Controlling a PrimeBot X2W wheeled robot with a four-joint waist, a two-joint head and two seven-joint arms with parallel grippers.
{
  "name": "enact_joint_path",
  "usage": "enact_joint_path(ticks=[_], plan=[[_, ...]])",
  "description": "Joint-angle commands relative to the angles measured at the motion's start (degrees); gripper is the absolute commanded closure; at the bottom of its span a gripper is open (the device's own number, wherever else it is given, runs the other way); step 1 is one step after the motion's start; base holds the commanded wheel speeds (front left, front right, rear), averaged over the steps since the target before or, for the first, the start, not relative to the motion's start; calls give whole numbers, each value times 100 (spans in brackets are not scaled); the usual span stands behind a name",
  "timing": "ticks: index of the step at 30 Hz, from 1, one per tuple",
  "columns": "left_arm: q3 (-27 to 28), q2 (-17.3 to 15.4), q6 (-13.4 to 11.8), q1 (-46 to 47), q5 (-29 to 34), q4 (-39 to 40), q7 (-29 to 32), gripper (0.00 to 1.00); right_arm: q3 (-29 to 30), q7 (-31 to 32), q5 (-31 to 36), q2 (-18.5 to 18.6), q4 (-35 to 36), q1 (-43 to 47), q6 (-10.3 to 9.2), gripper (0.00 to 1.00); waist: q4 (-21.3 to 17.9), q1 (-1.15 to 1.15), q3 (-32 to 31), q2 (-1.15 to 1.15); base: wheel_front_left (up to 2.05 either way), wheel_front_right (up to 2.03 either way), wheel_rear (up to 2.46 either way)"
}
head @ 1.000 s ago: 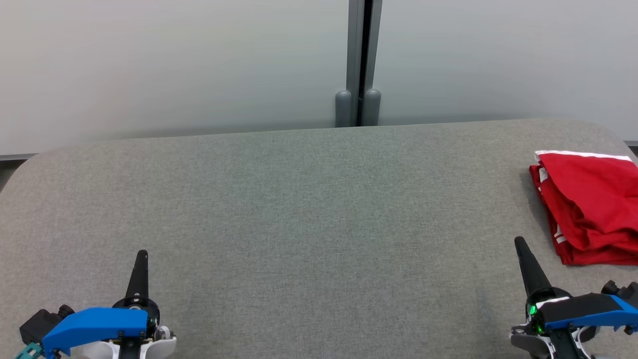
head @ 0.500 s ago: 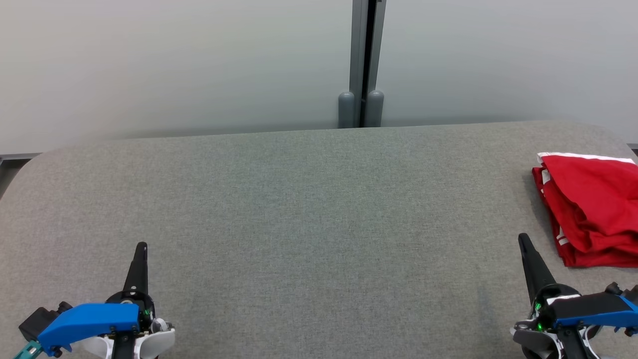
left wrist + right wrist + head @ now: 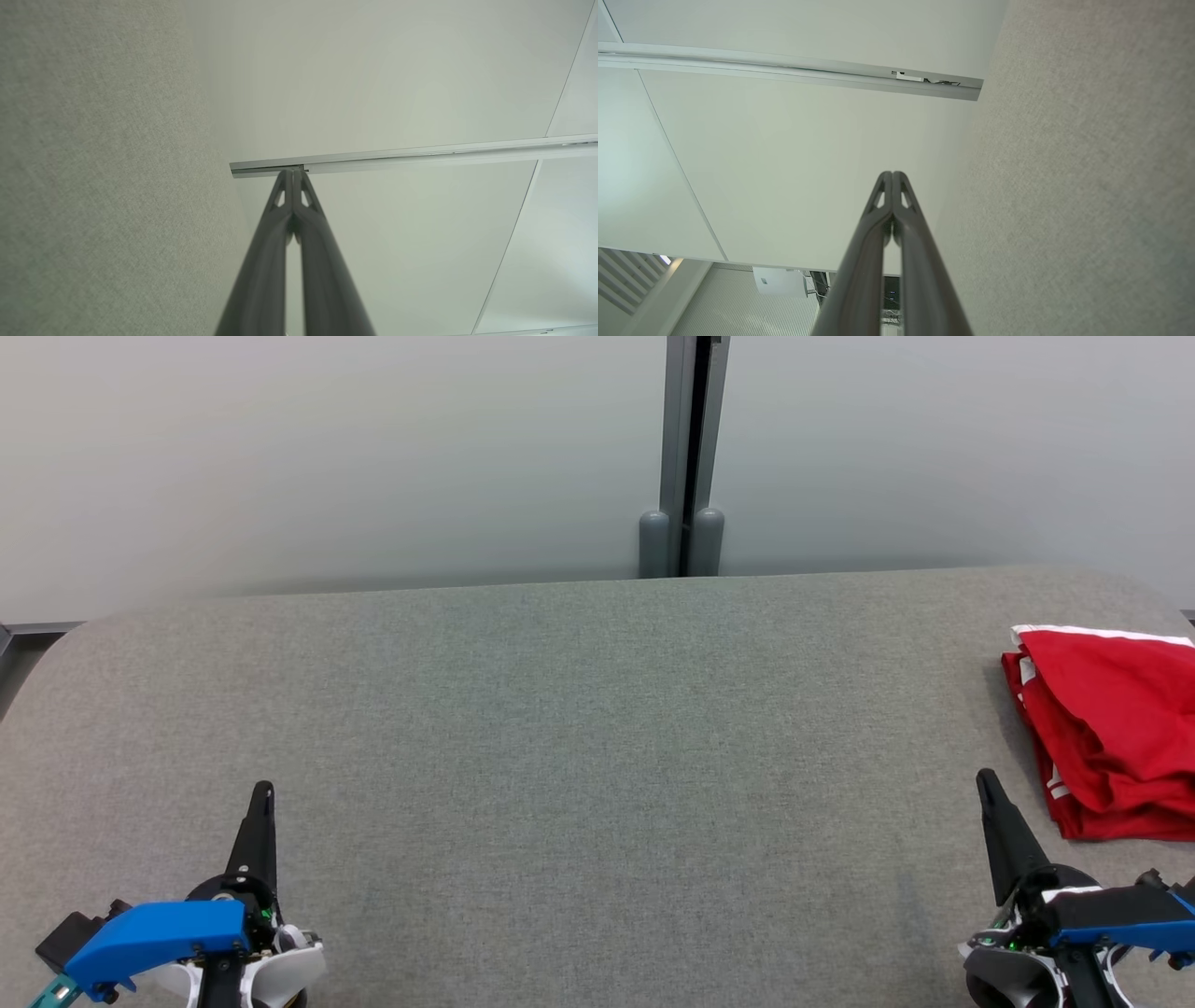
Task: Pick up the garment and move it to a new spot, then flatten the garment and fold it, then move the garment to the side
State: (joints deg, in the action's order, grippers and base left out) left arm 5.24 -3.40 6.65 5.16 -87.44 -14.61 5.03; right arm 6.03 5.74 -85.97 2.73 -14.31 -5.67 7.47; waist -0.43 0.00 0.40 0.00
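Both pairs of jaws are pressed together, gripping nothing: your left jaws hang over the near left of the counter (image 3: 579,728), your right jaws over its near right. Your red garment (image 3: 1111,728) lies folded by the counter's right edge, just beyond the right jaws, apart from them.

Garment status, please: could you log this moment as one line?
garment: folded, at right | left tool: shut, empty | right tool: shut, empty
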Motion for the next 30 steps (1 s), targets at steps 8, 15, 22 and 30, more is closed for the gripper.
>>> enact_joint_path(ticks=[8,15,22,30], plan=[[104,39,77,116,-318,59,114,100,47,65,-418,26,33,-85,4,100,24,0,-12,0,0,0,0],[151,66,103,135,-501,68,176,100,63,91,-651,26,37,-90,4,100,43,0,-22,0,0,0,0],[150,64,102,135,-502,68,174,100,62,91,-650,26,37,-90,4,100,43,0,-22,0,0,0,0],[149,64,102,135,-502,69,173,100,61,91,-651,26,36,-90,4,100,43,0,-22,0,0,0,0]])
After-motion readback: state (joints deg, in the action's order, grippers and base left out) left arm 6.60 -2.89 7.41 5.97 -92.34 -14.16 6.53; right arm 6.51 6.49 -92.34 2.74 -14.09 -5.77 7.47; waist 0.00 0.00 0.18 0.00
